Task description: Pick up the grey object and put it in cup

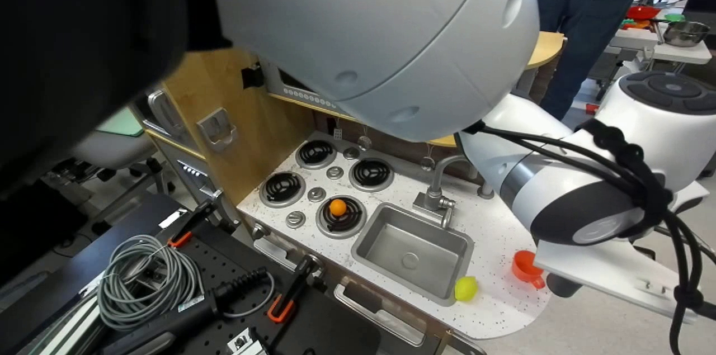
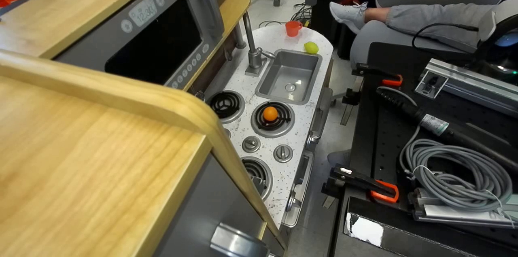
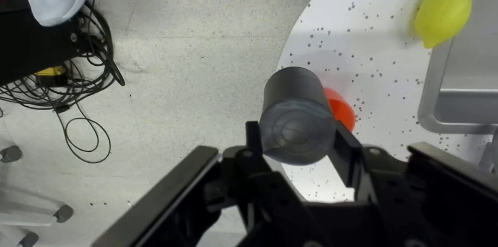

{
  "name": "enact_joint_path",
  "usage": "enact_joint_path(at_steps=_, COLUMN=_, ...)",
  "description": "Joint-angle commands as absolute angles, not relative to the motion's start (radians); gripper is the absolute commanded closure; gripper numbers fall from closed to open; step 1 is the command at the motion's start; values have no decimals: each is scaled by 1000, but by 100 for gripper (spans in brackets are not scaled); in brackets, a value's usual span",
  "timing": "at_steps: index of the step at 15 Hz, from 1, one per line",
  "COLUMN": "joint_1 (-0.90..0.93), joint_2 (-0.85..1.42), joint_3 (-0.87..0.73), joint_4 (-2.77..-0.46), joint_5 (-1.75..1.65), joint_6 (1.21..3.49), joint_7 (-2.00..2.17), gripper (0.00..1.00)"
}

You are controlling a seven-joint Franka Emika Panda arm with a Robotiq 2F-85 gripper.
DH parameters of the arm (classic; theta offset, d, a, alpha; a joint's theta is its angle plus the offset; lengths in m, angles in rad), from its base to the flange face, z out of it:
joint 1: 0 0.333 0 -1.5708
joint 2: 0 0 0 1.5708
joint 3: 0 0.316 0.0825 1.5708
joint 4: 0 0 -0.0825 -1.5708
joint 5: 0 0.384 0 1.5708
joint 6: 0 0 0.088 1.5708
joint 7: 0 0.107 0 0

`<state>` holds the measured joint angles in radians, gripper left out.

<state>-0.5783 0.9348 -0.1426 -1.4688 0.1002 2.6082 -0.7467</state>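
Robot arm (image 1: 369,42), lg. & pale, looms closest to the lens across the top of an exterior view; in the wrist view its black hand (image 3: 298,139) is clamped on a dark grey cylinder (image 3: 297,116), one finger (image 3: 346,150) on ea. side, the ringed round end facing the camera; partly hidden by the cylinder, a red cup (image 3: 341,110) stands upright nr. the curved edge of a white speckled surface (image 1: 503,226); in both exterior views the cylinder shows nr. the cup but apart from it; whether it is squarely over the cup's mouth can't be told; close by, a yellow-green, lemon-shaped piece (image 3: 443,13) lies at a corner of the grey sink (image 1: 391,243), on the side toward the cup; an orange ball (image 2: 270,113) sits on a coil burner (image 2: 259,123) on the sink's opposite side, well apart from the cup; a faucet (image 2: 255,58) rises beside the sink, & a microwave (image 2: 153,46) w/ a panel (image 2: 145,13) marked 12:30 sits higher up on the faucet's side; alongside, a black surface (image 1: 335,316) bears a loop of grey cable (image 1: 120,288) & orange-tipped clamps (image 2: 358,180); background, upper rt. of an exterior view, a denim-clad person (image 1: 584,25), back to the camera; in an exterior view, a grey-trousered leg (image 2: 406,17), foot in a pale shoe (image 2: 349,14).
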Motion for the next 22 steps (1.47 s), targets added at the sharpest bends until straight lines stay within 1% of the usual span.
enact_joint_path(at_steps=1, joint_1=-569, joint_2=848, joint_3=-151, joint_4=-1662, joint_5=53, joint_6=2717, joint_7=-704, gripper=79)
enact_joint_path(at_steps=6, joint_1=-576, joint_2=878, joint_3=-140, joint_4=-1699, joint_5=16, joint_6=2769, joint_7=-644, gripper=79)
enact_joint_path(at_steps=16, joint_1=-580, joint_2=1009, joint_3=-123, joint_4=-1615, joint_5=-39, joint_6=2750, joint_7=-551, gripper=79)
enact_joint_path(at_steps=22, joint_1=-571, joint_2=1042, joint_3=-110, joint_4=-1560, joint_5=-54, joint_6=2758, joint_7=-549, gripper=79)
